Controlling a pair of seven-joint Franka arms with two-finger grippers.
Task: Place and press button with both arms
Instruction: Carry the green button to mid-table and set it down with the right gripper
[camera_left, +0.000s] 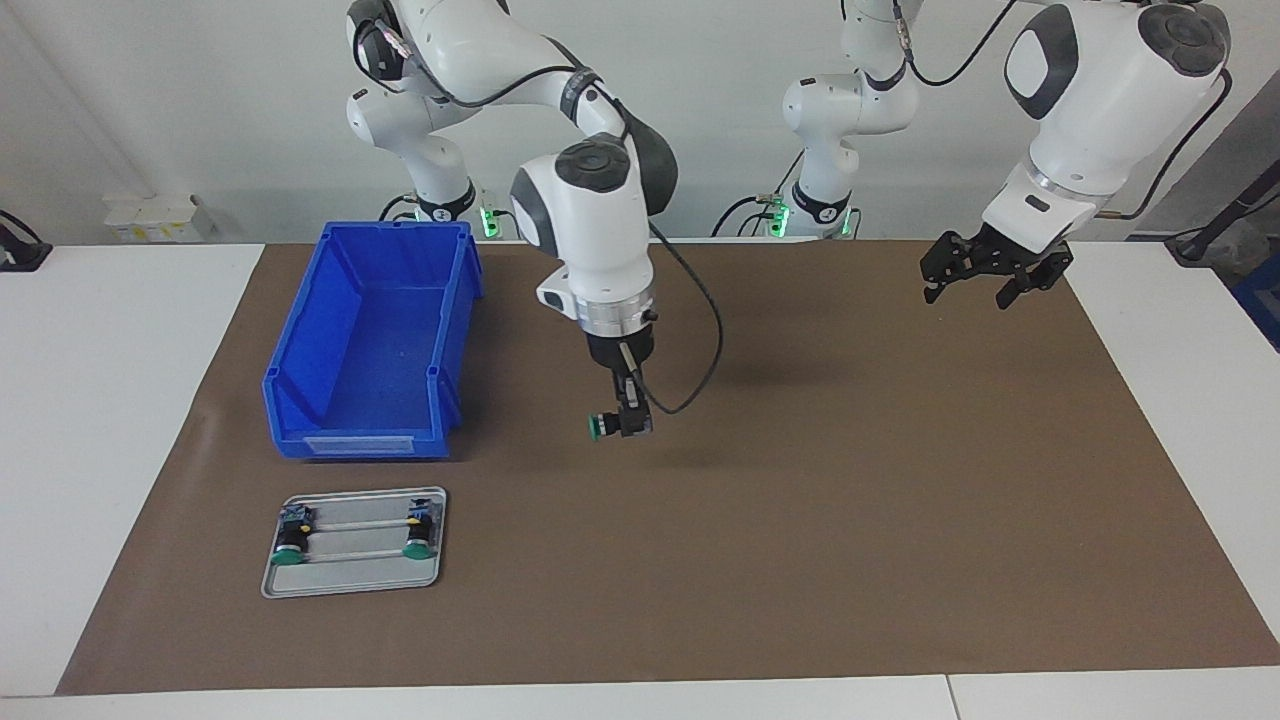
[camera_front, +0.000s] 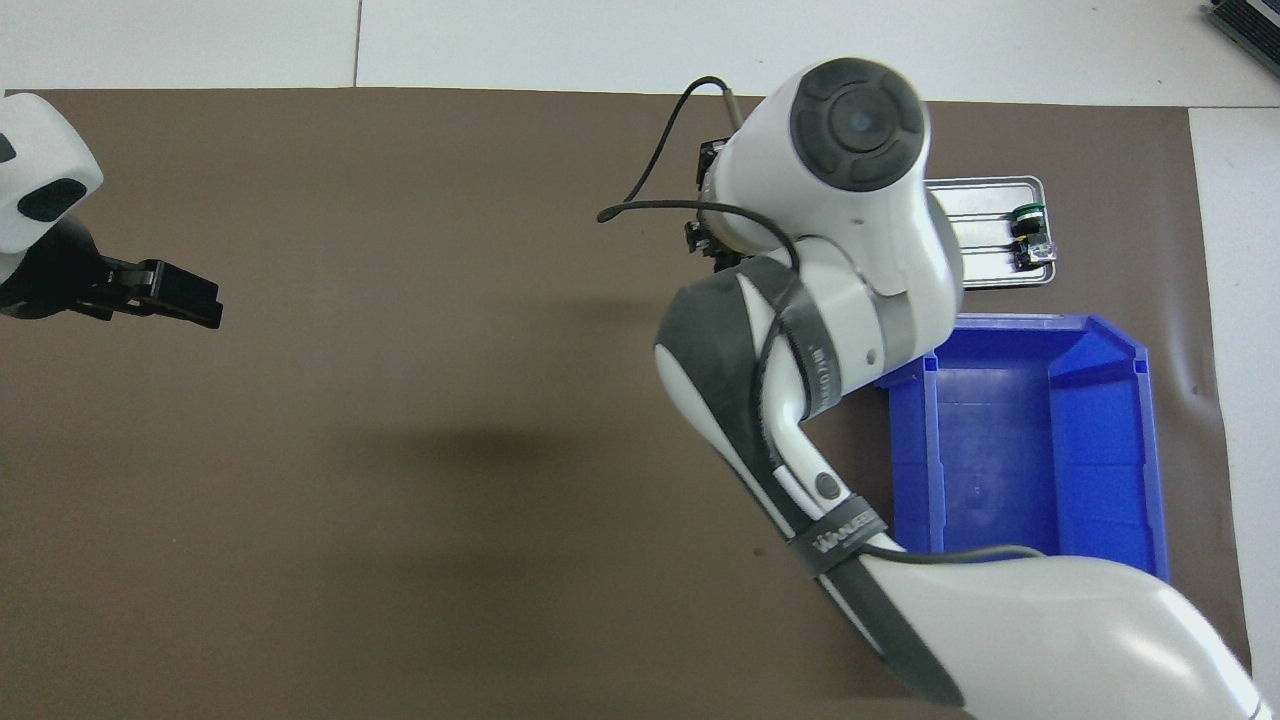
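My right gripper (camera_left: 628, 420) is shut on a button (camera_left: 603, 427) with a green cap and black body, held on its side well above the brown mat (camera_left: 800, 500) beside the blue bin. In the overhead view the right arm's wrist covers the gripper, and the held button is hidden. My left gripper (camera_left: 985, 285) hangs open and empty over the mat toward the left arm's end of the table. It also shows in the overhead view (camera_front: 185, 295). Two more buttons (camera_left: 290, 540) (camera_left: 420, 537) lie on a small metal tray (camera_left: 355, 572).
The blue bin (camera_left: 355, 445) stands empty toward the right arm's end, nearer to the robots than the tray. In the overhead view the bin (camera_front: 1150, 450) and tray (camera_front: 985, 190) show, with one tray button (camera_front: 1030, 230) in sight.
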